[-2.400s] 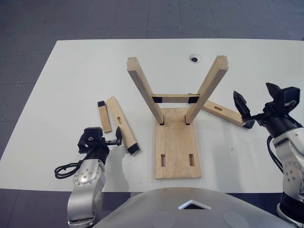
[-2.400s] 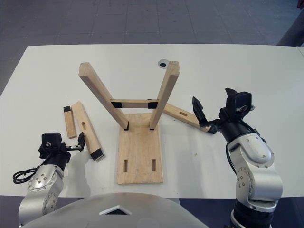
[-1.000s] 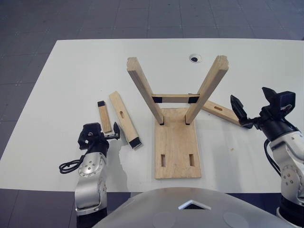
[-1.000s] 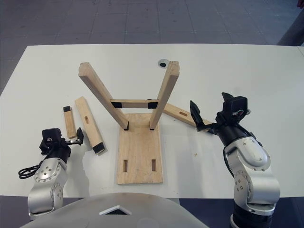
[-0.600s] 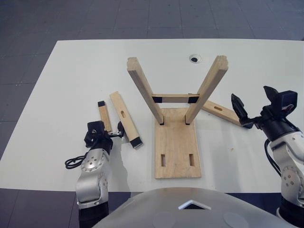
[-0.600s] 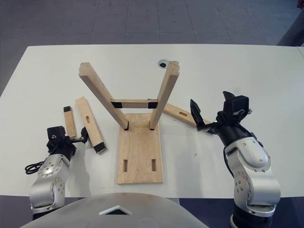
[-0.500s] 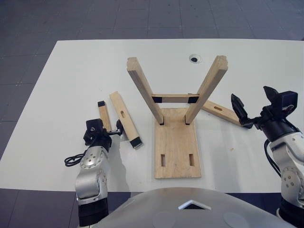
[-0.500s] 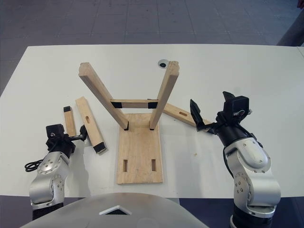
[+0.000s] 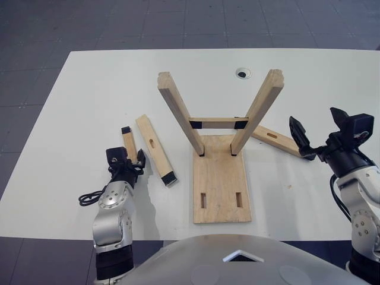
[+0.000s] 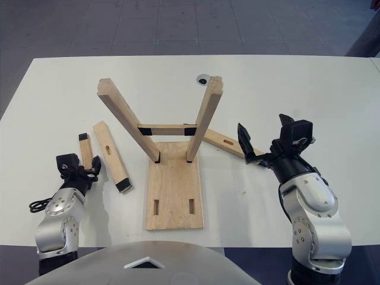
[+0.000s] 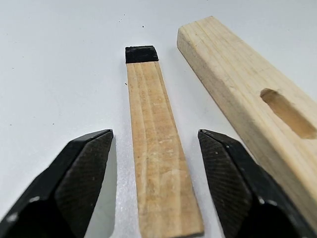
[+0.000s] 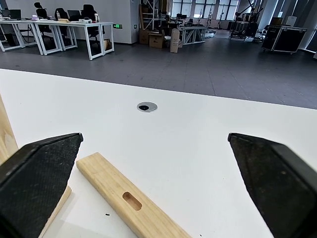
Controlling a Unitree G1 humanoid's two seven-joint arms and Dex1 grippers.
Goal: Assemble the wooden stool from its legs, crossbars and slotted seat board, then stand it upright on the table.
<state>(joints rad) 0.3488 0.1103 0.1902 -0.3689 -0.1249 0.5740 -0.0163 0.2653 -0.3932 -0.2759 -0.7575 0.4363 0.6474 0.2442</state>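
The slotted seat board (image 9: 221, 184) lies flat on the white table. Two legs (image 9: 178, 113) (image 9: 256, 110) stand splayed in its far slots, joined by a crossbar (image 9: 218, 123). A loose slotted leg (image 9: 154, 149) with a black end and a short crossbar (image 9: 128, 144) lie left of the board. My left gripper (image 9: 126, 159) is open, with its fingers on either side of the short crossbar (image 11: 158, 163) at its near end. Another loose leg (image 9: 276, 141) lies to the right. My right gripper (image 9: 316, 123) hovers open well above that leg's (image 12: 124, 198) outer end, with nothing between its fingers.
A round cable hole (image 9: 243, 73) sits at the table's far middle. A black cable (image 9: 89, 198) loops beside my left arm near the table's front edge. Two empty slots (image 9: 221, 200) show in the near part of the board.
My left gripper has moved forward across the table to the short crossbar's near end. The loose left leg shifted slightly. The right gripper came in a little early on, then held still.
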